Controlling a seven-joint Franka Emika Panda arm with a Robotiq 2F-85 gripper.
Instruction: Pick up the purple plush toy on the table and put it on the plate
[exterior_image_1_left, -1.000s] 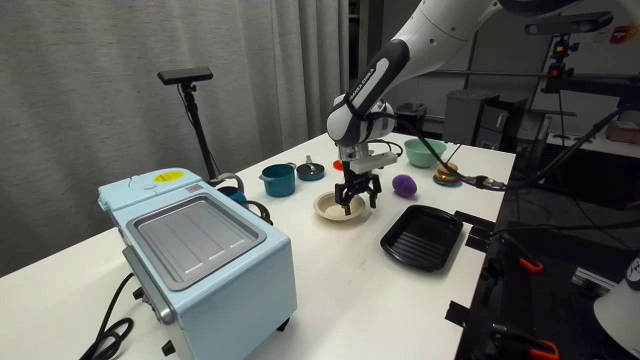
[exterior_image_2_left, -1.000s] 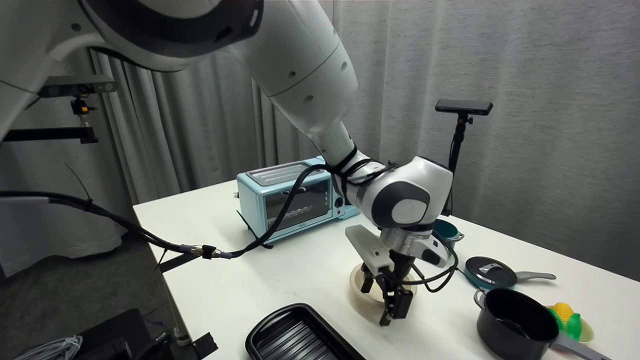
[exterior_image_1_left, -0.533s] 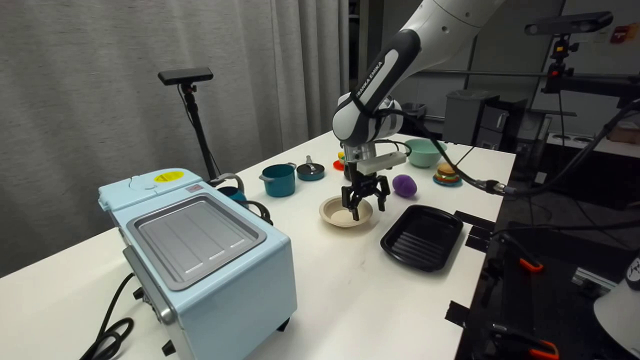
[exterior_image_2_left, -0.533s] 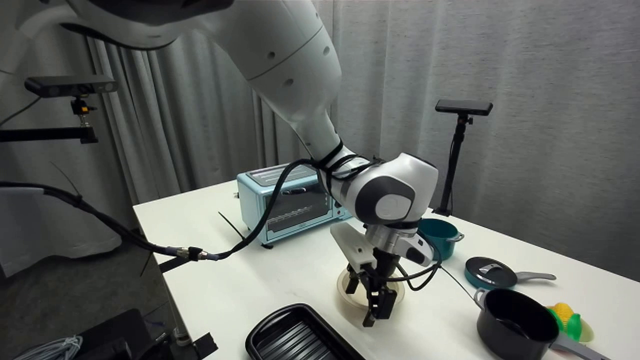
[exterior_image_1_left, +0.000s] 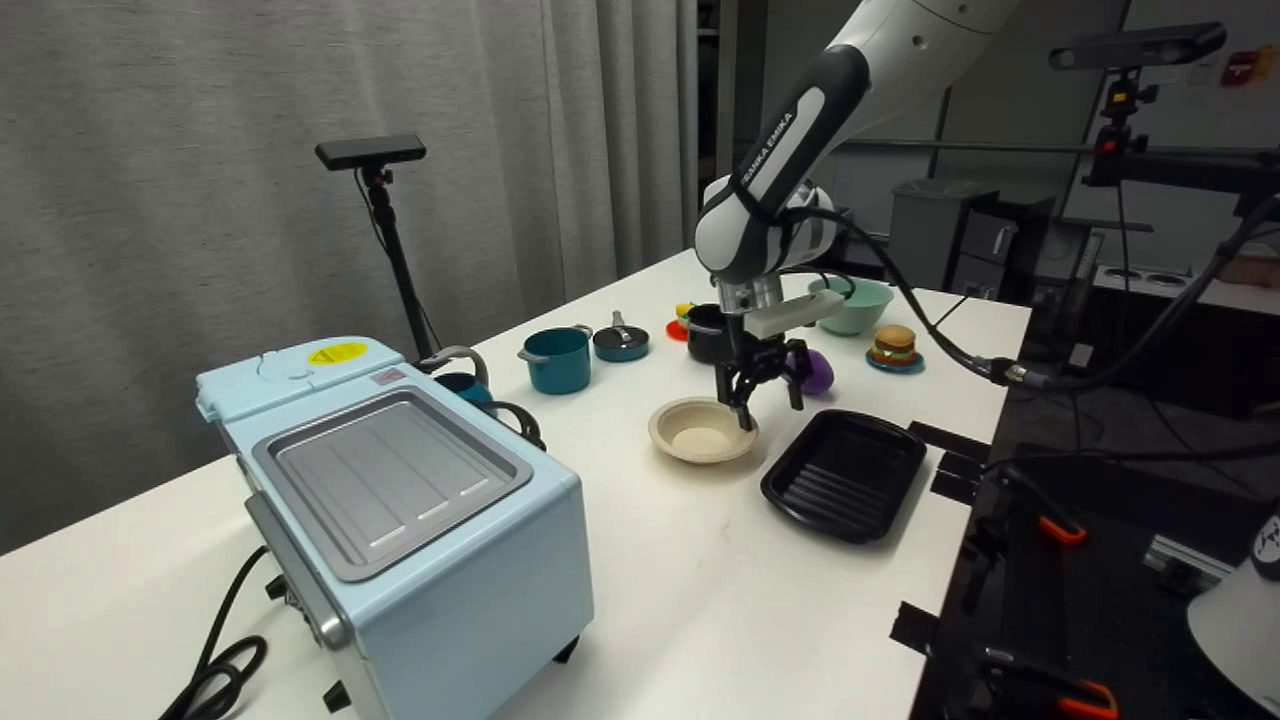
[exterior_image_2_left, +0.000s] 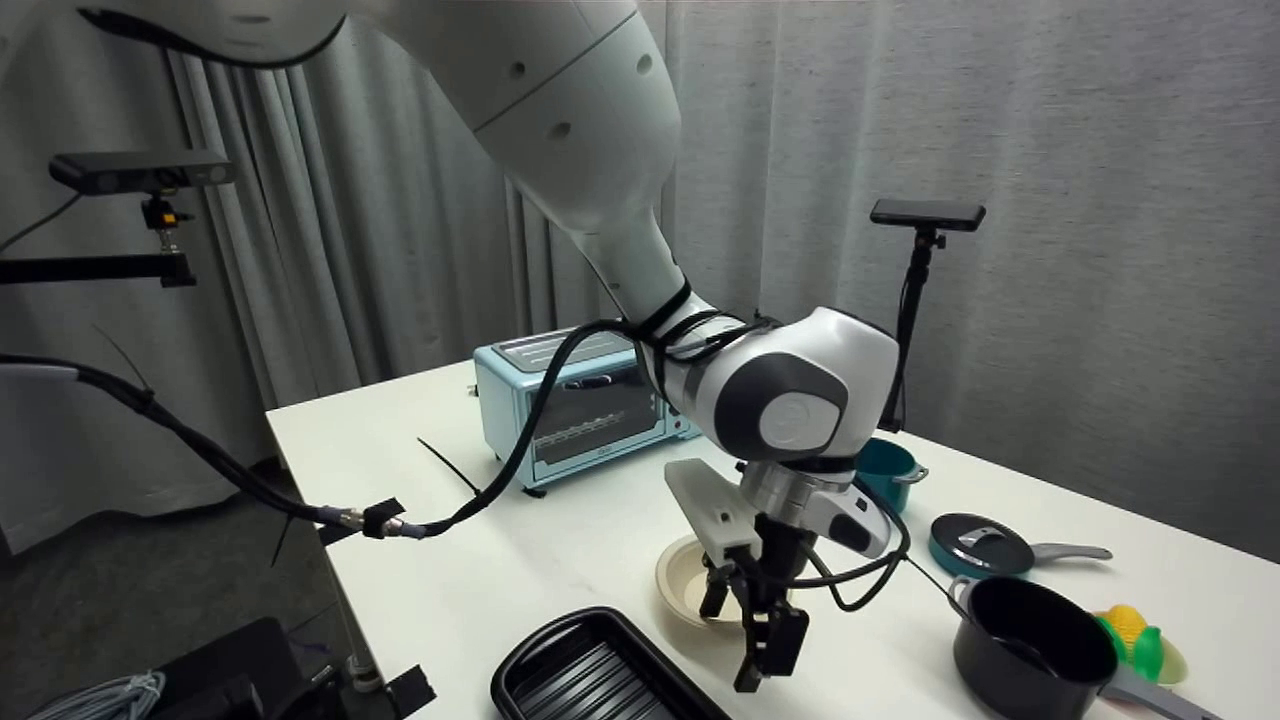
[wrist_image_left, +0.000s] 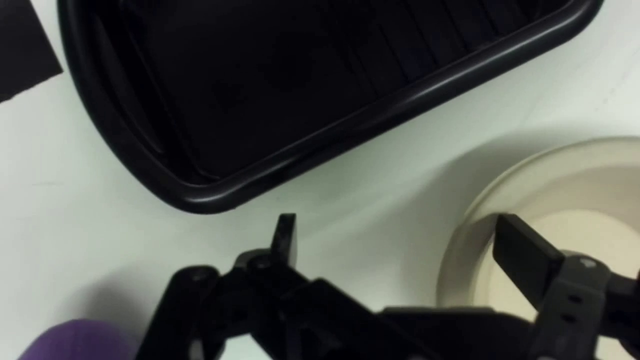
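Low over a large, flat white tabletop (exterior_image_1_left: 700, 610), a black two-fingered gripper (exterior_image_1_left: 771, 408) points downward, its fingers spread apart and nothing held between them. Under one finger lies the rim of a small, round, shallow cream plate (wrist_image_left: 595, 197); in the wrist view that fingertip overlaps the rim, though whether it touches cannot be told. Outside the opposite finger, near it but not between the two, a soft-looking, roundish, dark-purple plush toy (exterior_image_1_left: 819, 373) rests on the tabletop, cut off by the wrist view's edge and partly hidden by the gripper in an exterior view. Ahead of the fingers in the wrist view, near them, lies a glossy black tray (wrist_image_left: 300, 100) with ridges and rounded corners. Beyond the gripper, in an exterior view, stand a round pale green bowl (exterior_image_1_left: 860, 310) and a small dark pot (exterior_image_1_left: 706, 336).

The step in hand is probably the approach to the toy, with nothing yet picked up. The nearest danger looks to be the plate: that finger could catch the rim and drag the plate along, or tip it. Going sideways too low, the opposite finger might strike the toy and roll it off, its rounded shape being the cause. Closing off-centre could pinch only one edge, which may slip from the pads.
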